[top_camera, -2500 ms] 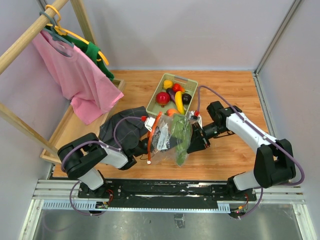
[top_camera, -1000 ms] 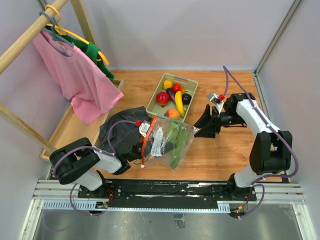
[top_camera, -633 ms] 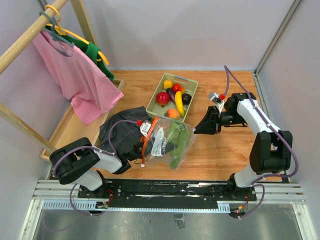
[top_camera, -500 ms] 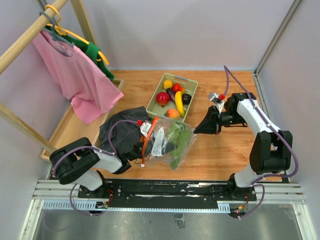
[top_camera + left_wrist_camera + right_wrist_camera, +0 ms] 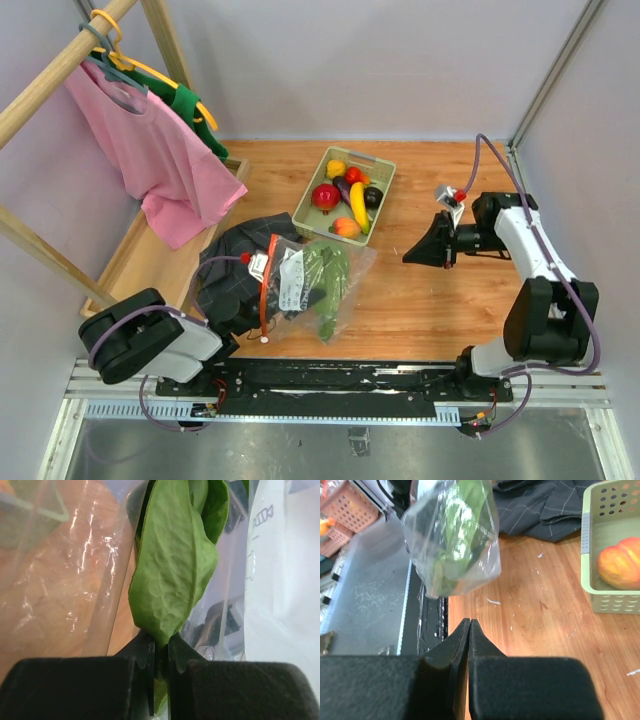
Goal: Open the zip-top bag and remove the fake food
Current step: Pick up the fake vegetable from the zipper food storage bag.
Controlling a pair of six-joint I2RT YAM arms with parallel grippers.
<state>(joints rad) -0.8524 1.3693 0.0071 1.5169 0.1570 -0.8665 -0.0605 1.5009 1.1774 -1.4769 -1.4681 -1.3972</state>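
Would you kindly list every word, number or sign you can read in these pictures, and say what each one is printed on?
White label on the clear bag: dark print, too small to read from above.
Same label in the left wrist view: only a small grey outline drawing near its top, with no legible words.
Everything else in view: no text or signs.

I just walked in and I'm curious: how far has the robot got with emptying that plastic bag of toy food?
Mostly done, it seems: several toy fruits lie in the green tray. In hand: the left gripper is pinched shut on the green leaf, which is in the bag. The right gripper is shut, empty, off to the side. Left: getting at least that leaf out.
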